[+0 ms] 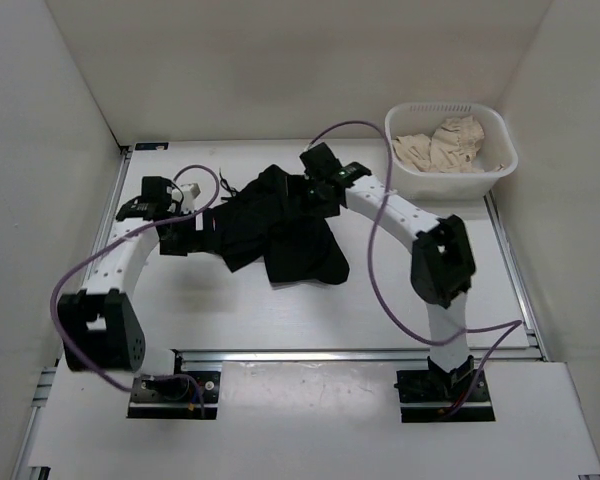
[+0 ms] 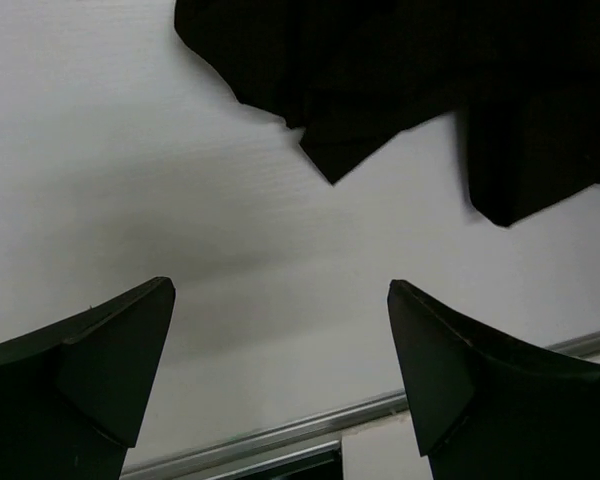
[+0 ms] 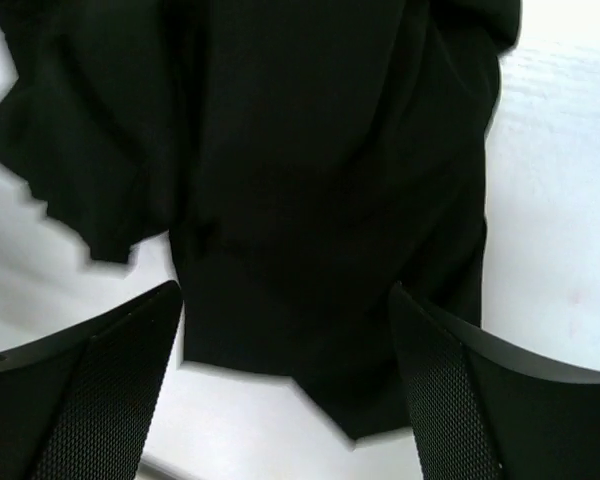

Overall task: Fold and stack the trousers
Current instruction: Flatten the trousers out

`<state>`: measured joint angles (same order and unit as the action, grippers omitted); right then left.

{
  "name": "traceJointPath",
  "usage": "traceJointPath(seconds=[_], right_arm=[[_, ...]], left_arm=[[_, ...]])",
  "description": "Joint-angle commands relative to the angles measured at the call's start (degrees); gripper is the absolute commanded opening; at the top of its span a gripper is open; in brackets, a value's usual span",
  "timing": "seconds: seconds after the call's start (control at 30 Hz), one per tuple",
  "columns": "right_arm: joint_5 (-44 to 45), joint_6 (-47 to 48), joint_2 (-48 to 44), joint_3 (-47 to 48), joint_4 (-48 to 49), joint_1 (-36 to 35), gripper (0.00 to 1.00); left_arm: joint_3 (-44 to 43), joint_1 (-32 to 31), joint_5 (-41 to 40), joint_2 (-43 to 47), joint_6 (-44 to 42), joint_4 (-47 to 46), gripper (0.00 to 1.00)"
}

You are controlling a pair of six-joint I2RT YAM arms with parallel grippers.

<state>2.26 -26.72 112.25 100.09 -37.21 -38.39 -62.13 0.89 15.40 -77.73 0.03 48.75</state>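
step: spread-out, trousers (image 1: 280, 225) crumpled | left gripper (image 2: 280, 300) agape, empty, trousers at 12 o'clock | right gripper (image 3: 285, 300) agape over them | next: likely pinch edges, flatten

Trousers (image 1: 285, 235) were plain matte blk on a wht table (image 1: 230, 310), basket (image 1: 450, 186) was wht w/ beige cloth (image 1: 442, 145) in it, left arm (image 1: 120, 265) & right arm (image 1: 400, 210) were wht w/ blk joints, cables (image 1: 352, 123) purple.
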Motion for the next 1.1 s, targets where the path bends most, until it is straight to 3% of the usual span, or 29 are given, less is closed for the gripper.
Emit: traceJointPath(seconds=[0.0, 0.17, 0.23, 0.37, 0.4, 0.43, 0.47, 0.5, 0.53, 0.67, 0.83, 0.87, 0.97, 1.03, 1.07], right_arm=[[0.8, 4.7, 9.2, 6.7, -5.0, 3.5, 0.88], [-4.2, 3.6, 12.3, 0.0, -4.0, 6.0, 0.90], [-6.7, 3.6, 11.0, -6.6, -2.2, 6.0, 0.83], [-11.8, 3.6, 5.6, -18.2, 2.0, 6.0, 0.31], [-13.3, 3.6, 2.4, -20.4, 2.6, 6.0, 0.10], [-13.9, 3.6, 0.7, -22.6, 3.1, 6.0, 0.02], [-13.9, 3.6, -1.0, -26.1, 3.1, 6.0, 0.00], [-14.9, 5.3, -4.6, -27.7, 2.2, 6.0, 0.00], [-15.4, 6.1, -6.6, -29.2, 1.4, 6.0, 0.00], [-16.0, 9.5, -19.8, -37.7, -8.0, 8.4, 0.00], [-20.4, 7.4, -30.0, -49.7, -7.4, 20.3, 0.00], [-20.5, 6.9, -30.1, -52.2, -7.4, 23.1, 0.00], [-20.5, 8.5, -30.1, -52.8, -10.1, 25.6, 0.47], [-18.4, 9.8, -29.5, -51.5, -11.8, 26.4, 0.67], [-17.5, 10.6, -29.5, -50.4, -13.0, 26.4, 0.69]], left_arm=[[-3.4, -0.8, 2.1, -5.9, 0.0, -5.3, 0.99], [-6.4, -5.0, 4.3, -16.9, 0.0, -9.6, 1.00], [-7.8, -6.5, 4.3, -19.6, 0.0, -10.8, 1.00], [-9.4, -9.8, 4.3, -25.1, 0.0, -11.3, 1.00], [-9.4, -10.4, 4.3, -27.0, 0.0, -11.3, 0.93], [-10.1, -11.1, 4.3, -28.1, 0.0, -11.9, 0.84], [-10.1, -11.1, 4.3, -29.0, 0.0, -11.9, 0.72], [-10.1, -11.1, 4.3, -30.4, 0.0, -11.9, 0.55], [-10.1, -11.1, 3.5, -30.4, 0.0, -11.9, 0.14], [-10.1, -7.1, -6.1, -25.2, 0.0, -11.9, 0.14], [-11.9, 1.0, -16.4, -16.8, 0.0, -11.9, 0.14], [-11.9, 1.5, -18.3, -16.0, 0.0, -11.9, 0.15], [-12.4, 2.8, -21.6, -13.1, 0.0, -11.4, 0.30], [-11.0, 3.6, -21.6, -10.4, 0.0, -10.1, 0.68], [-9.6, 3.6, -19.6, -9.3, 0.0, -8.9, 0.81]])
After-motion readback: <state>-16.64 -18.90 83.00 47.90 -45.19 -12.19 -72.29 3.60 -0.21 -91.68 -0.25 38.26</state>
